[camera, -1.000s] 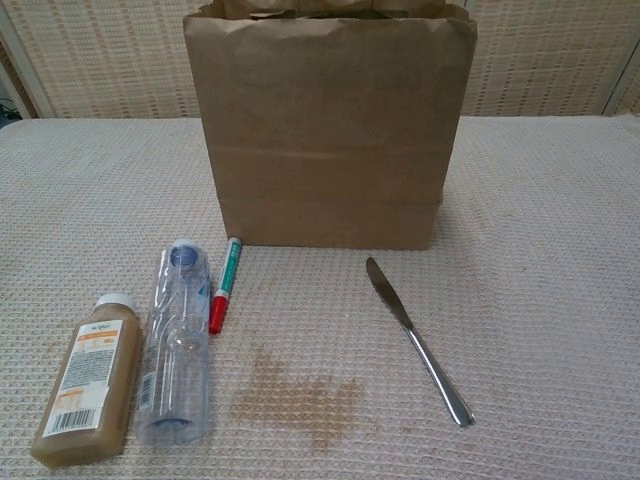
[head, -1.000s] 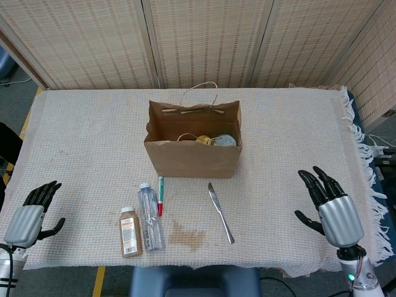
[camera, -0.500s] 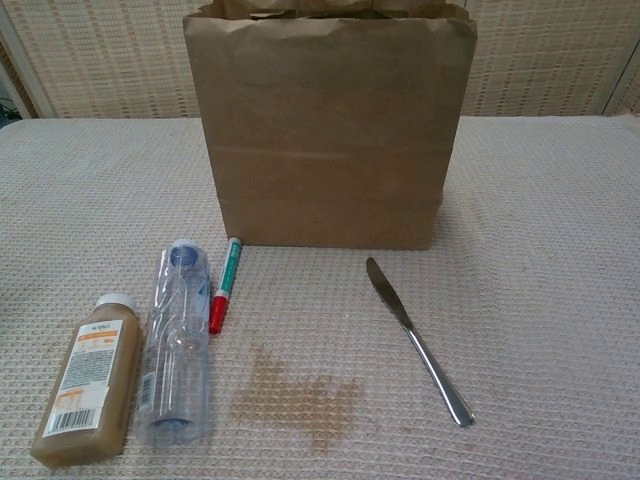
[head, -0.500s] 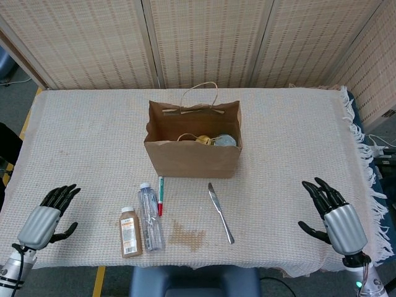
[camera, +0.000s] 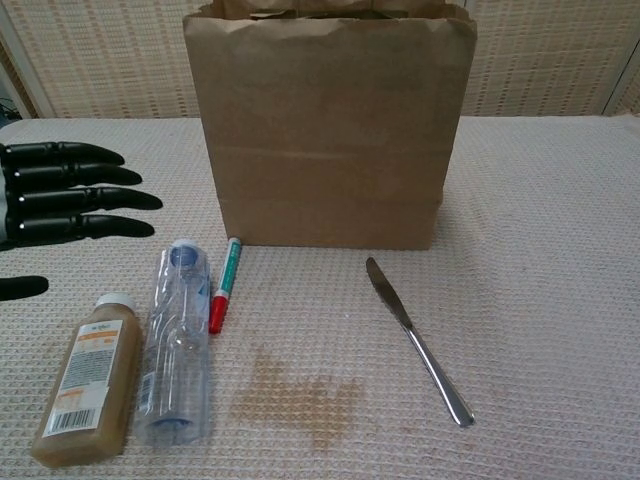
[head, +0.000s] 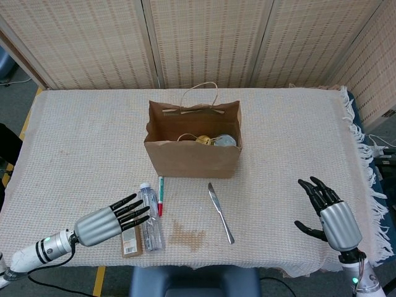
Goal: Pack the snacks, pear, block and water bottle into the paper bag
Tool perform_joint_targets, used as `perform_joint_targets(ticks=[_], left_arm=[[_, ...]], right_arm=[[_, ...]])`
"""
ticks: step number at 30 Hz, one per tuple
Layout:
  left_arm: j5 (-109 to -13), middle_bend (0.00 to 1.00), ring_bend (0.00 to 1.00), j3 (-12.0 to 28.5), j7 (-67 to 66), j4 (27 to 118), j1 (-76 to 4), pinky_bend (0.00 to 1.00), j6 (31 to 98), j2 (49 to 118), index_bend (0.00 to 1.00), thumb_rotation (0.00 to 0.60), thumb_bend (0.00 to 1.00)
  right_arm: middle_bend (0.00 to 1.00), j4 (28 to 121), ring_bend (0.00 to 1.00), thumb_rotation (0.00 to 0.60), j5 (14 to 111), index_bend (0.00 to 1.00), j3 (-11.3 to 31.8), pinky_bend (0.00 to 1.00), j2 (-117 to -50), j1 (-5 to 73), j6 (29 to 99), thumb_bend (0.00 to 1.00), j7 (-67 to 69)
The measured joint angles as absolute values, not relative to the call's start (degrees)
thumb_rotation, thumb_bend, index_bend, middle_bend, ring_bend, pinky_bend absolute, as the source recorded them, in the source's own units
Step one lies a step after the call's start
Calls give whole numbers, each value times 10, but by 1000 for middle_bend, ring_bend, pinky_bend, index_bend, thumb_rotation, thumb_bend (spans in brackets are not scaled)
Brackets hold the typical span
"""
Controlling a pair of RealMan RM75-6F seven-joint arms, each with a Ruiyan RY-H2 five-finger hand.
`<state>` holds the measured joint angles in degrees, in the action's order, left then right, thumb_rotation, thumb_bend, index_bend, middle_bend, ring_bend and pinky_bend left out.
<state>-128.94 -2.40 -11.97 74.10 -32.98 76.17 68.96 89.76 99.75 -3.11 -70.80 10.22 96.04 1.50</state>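
A brown paper bag with twisted paper handles stands upright in the middle of the bench, which is covered in a cream woven cloth; through its open top the head view shows a yellowish round item and a shiny silver-topped item, too small to name with certainty. In front of the bag, a clear plastic water bottle lies on its side with its cap toward the bag. Just beside it on the left lies a small bottle of brown drink with a white cap, and on its other side a green and white marker with a red cap. A silver table knife lies apart to the right, and a brownish stain marks the cloth between knife and bottles. The left robot hand hovers over the brown drink bottle, fingers spread and extended, holding nothing. The right robot hand is raised near the bench's right edge, fingers apart, also empty.
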Motion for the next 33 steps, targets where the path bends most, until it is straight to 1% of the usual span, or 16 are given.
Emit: perform_joint_targets(ticks=[2, 5, 9, 16, 23, 33], left_arm=[[-1294, 0, 0, -22, -120, 738, -343, 74, 746, 697, 0, 600, 349], [-1300, 0, 0, -20, -111, 726, -384, 78, 710, 713, 0, 600, 352], [-1304, 0, 0, -21, -88, 684, -455, 87, 661, 746, 0, 600, 356], [-1276, 0, 0, -29, -25, 608, -522, 90, 605, 790, 0, 600, 356], [-1249, 0, 0, -51, -2, 550, -542, 90, 596, 823, 0, 600, 358], [-1230, 0, 0, -89, 16, 462, -539, 93, 625, 866, 0, 600, 358]], right_arm=[[169, 898, 74, 600, 993, 47, -31, 269, -708, 103, 951, 0, 18], [169, 901, 74, 600, 985, 47, -29, 269, -707, 103, 936, 0, 28], [169, 905, 74, 600, 979, 49, -25, 269, -705, 103, 923, 0, 32], [169, 913, 74, 600, 970, 51, -20, 269, -700, 102, 906, 0, 37], [169, 916, 74, 600, 966, 57, -16, 269, -698, 101, 896, 0, 49], [169, 922, 74, 600, 964, 59, -13, 269, -696, 98, 885, 0, 52]])
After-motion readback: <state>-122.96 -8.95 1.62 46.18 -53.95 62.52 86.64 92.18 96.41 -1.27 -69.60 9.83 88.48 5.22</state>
